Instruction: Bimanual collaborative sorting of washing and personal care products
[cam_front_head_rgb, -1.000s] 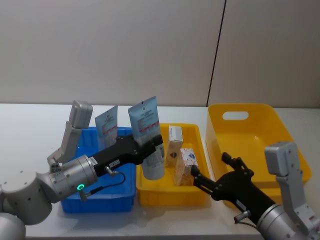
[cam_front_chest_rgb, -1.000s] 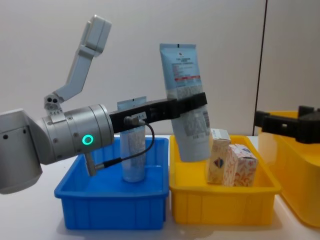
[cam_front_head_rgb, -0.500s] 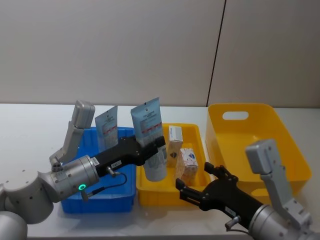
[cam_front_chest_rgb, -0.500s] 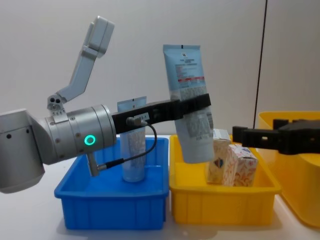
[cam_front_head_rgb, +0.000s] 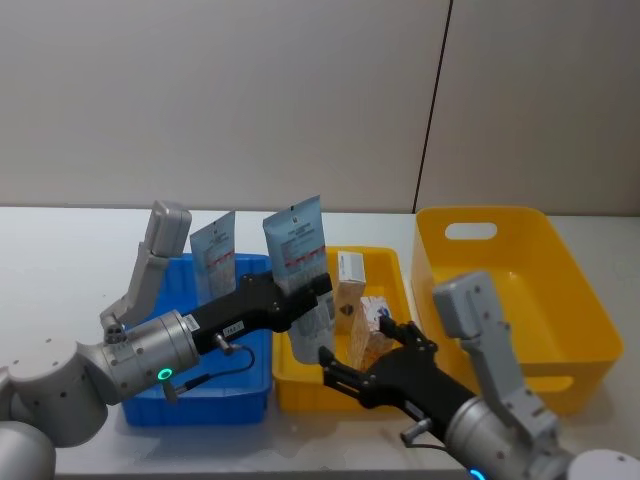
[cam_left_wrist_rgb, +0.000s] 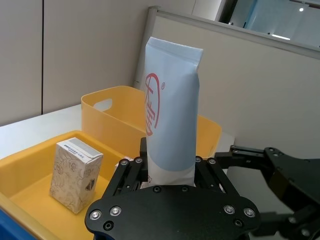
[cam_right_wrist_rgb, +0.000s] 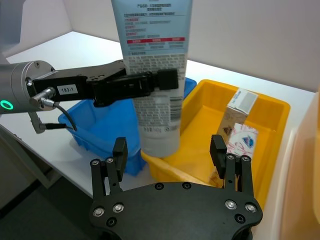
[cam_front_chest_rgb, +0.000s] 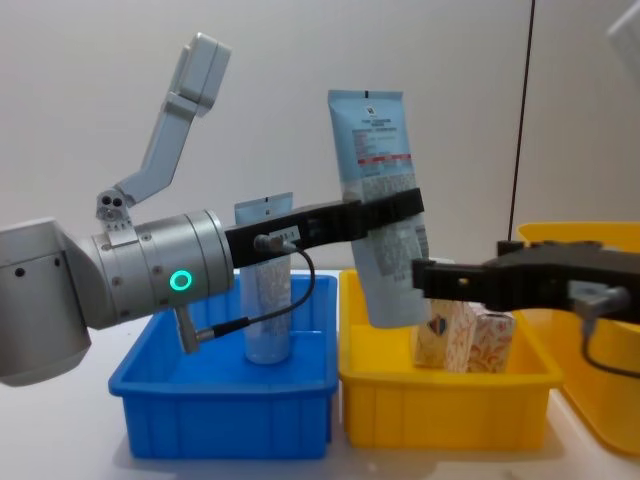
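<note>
My left gripper (cam_front_head_rgb: 310, 290) is shut on the tall pale-blue pouch (cam_front_head_rgb: 298, 270) with the red-white label and holds it upright over the small yellow tray (cam_front_head_rgb: 340, 395). In the chest view the left gripper (cam_front_chest_rgb: 395, 212) clamps the pouch (cam_front_chest_rgb: 385, 170) at mid-height. My right gripper (cam_right_wrist_rgb: 169, 149) is open just short of the pouch's lower end (cam_right_wrist_rgb: 157, 130), not touching it; its fingers (cam_front_head_rgb: 328, 358) reach in over the tray's near edge. Two white cartons (cam_front_head_rgb: 348, 290) (cam_front_head_rgb: 375, 322) stand in that tray. A pale-blue squeeze tube (cam_front_chest_rgb: 268, 290) stands in the blue tray (cam_front_chest_rgb: 220, 410).
A large yellow bin (cam_front_head_rgb: 510, 270) stands at the right, beside the small yellow tray. The blue tray and the yellow tray sit side by side near the table's front edge. My left forearm (cam_front_chest_rgb: 150, 280) spans the blue tray.
My right arm has swung left from beside the big yellow bin across the small tray's front, bringing its open gripper up to the pouch. The left gripper and pouch barely moved.
</note>
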